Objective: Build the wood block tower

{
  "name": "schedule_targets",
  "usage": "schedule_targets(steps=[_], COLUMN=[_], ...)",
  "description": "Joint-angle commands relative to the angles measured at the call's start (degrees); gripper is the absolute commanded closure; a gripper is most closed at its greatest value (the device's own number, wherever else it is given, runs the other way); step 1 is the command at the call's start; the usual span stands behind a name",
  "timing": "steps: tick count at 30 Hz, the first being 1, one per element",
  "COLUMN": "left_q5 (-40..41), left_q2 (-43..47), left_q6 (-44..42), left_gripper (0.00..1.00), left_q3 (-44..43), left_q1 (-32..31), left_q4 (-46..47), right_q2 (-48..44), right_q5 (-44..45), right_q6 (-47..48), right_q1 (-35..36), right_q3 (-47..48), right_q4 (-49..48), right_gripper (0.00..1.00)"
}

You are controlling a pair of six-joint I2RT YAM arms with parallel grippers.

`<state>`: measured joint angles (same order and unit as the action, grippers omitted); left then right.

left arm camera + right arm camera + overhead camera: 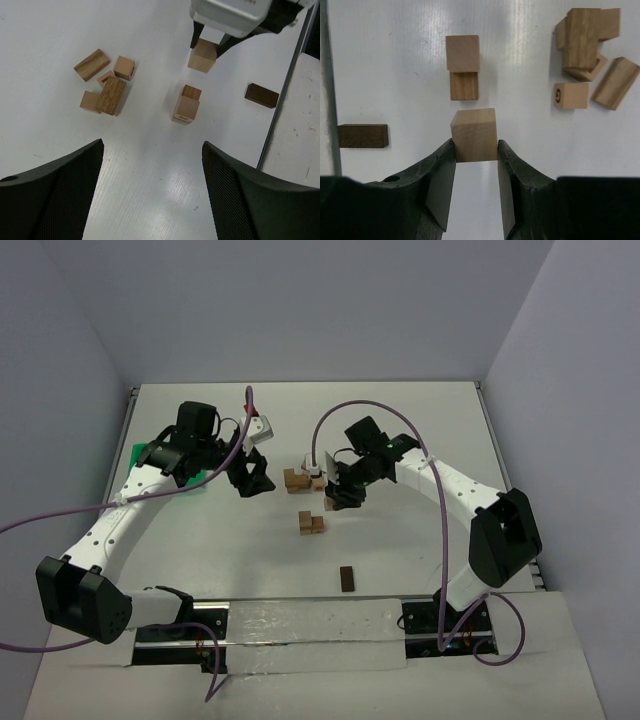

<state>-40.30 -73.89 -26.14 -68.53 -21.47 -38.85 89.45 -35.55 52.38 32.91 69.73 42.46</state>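
Wood blocks [581,37] number five clustered, two paired, one cube [474,135] pinched by right tool [476,148]; left tool [152,145] wide open.

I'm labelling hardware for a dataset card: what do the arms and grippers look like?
The left arm and right arm have white links and bulky black joints, each trailing a purple cable. The left gripper and right gripper are black; the left's fingers show a fine mesh texture.

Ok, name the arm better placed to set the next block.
Right. The right gripper is shut on a cube close to the paired blocks; the left gripper is open and empty.
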Motion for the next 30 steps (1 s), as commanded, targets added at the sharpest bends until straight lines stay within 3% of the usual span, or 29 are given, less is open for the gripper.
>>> schedule_targets(steps=[1, 7, 30], left_q5=[-1.68, -1.18, -0.15], left_q2=[0.55, 0.50, 1.22], left_q6=[0.57, 2.22, 4.08], left_gripper=[0.15, 0.16, 0.16], left_q3=[-0.85, -0.64, 1.10], left_q1=[0.77, 1.48, 2.47], left_q4=[1.83, 3.43, 5.89], right_q2=[0.42, 0.59, 4.18], right_q5=[1.92, 4.52, 10.57], right_q6=[-3.62, -8.99, -14.91], right_q1=[3.22, 5.27, 8.64], right_q3=[-0.20, -1.97, -2.92], right_q4=[-1.15, -4.53, -8.78], right_gripper=[0.75, 0.76, 0.73])
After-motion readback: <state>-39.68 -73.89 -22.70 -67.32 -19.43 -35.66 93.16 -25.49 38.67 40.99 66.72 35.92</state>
